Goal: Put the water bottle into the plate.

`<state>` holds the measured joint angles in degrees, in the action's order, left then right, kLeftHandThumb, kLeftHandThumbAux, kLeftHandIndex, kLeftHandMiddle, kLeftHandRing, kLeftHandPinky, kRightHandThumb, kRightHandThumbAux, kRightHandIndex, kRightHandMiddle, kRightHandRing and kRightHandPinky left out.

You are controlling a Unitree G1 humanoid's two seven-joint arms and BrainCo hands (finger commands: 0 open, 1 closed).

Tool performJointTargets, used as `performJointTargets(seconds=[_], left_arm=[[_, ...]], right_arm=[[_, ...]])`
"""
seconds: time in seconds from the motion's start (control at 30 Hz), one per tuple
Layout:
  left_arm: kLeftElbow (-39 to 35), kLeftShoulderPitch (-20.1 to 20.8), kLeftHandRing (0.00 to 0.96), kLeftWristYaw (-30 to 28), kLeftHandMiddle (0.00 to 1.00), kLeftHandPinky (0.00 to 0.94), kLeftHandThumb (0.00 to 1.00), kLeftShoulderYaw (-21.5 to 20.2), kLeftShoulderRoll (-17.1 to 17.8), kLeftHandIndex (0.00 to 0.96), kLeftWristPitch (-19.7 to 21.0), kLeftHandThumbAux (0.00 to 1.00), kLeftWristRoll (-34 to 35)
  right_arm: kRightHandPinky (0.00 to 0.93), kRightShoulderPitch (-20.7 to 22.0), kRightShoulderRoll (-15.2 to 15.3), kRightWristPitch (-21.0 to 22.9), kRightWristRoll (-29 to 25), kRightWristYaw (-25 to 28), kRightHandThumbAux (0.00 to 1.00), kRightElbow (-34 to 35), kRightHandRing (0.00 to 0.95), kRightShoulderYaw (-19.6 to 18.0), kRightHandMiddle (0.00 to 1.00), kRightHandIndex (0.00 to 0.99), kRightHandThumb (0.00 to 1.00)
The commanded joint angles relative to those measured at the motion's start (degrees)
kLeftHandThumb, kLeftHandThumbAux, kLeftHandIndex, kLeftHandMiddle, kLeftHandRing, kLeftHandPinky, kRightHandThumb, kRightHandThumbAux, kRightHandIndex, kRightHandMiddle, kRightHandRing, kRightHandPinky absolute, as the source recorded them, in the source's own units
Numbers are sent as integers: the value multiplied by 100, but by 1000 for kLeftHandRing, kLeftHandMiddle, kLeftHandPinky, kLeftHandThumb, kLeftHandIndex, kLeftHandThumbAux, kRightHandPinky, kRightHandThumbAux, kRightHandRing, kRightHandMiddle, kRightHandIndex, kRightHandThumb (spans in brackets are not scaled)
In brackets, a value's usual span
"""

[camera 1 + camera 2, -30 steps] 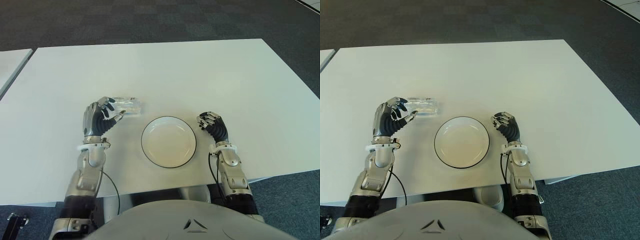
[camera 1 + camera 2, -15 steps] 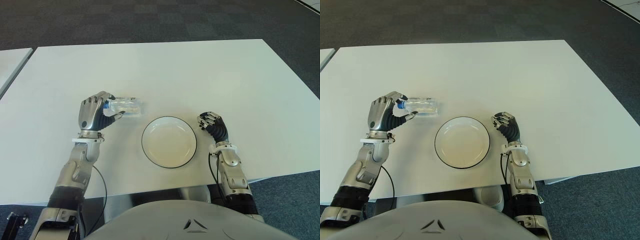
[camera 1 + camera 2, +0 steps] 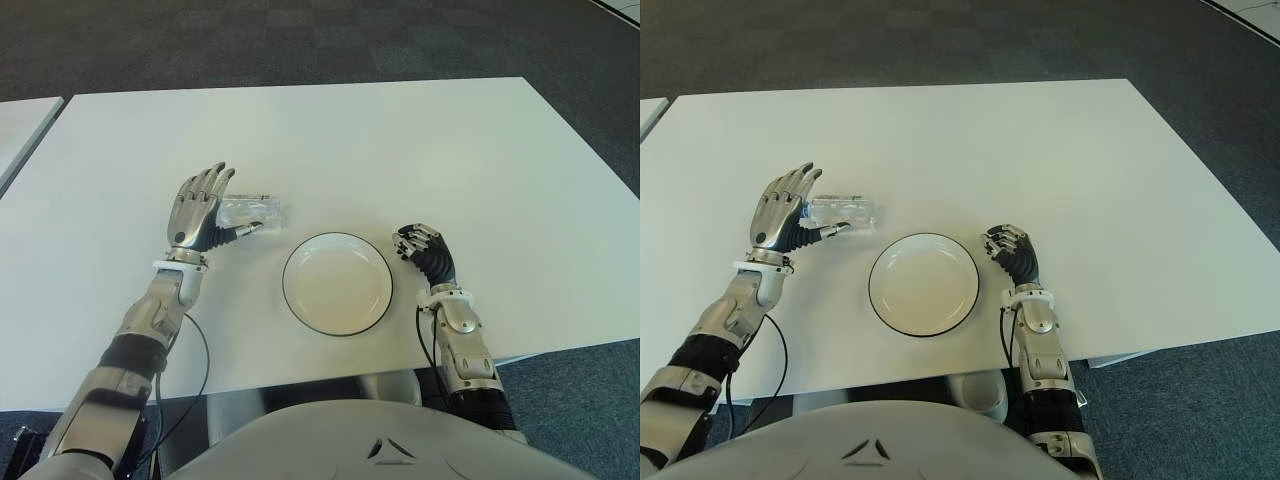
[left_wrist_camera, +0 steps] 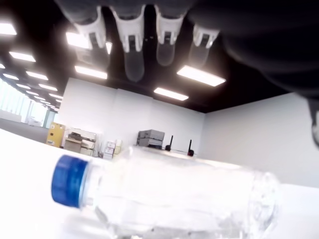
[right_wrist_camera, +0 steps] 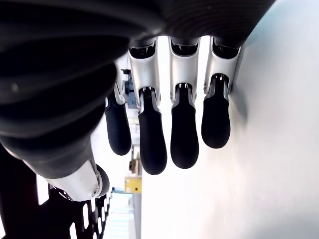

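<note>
You've got a clear, see-through water bottle (image 4: 169, 194) with a bright blue cap (image 4: 69, 180) lying on a plain white surface (image 3: 400, 140), and next to it a white plate (image 3: 337, 283) ringed by a thin black rim. Your left hand (image 3: 197, 210) shows silver-grey metal with dark, black-padded fingers, and your right hand (image 3: 424, 250) has the same silver knuckles over black ribbed rubber. Around the surface you can see floor (image 3: 300, 40) carpeted in a dark grey chequered pattern.
</note>
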<state>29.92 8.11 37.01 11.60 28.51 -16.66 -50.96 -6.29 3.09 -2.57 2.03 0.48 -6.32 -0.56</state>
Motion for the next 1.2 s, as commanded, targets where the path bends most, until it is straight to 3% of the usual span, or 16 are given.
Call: performJointTargets(seconds=[0.03, 0.47, 1.2], left_arm=[[477, 176, 0, 191, 0, 0, 569, 302, 99, 0, -81, 226, -113], [1511, 692, 0, 159, 0, 0, 538, 852, 50, 0, -330, 156, 28], [2959, 1444, 0, 5, 0, 0, 528, 1596, -255, 0, -758, 173, 195]], right_arm=[[608, -118, -20, 196, 17, -7, 732, -82, 595, 25, 582, 429, 706], [607, -200, -19, 148, 35, -29, 733, -42, 594, 39, 585, 430, 705], [605, -240, -3, 90, 60, -74, 731, -48, 594, 37, 588, 430, 705]])
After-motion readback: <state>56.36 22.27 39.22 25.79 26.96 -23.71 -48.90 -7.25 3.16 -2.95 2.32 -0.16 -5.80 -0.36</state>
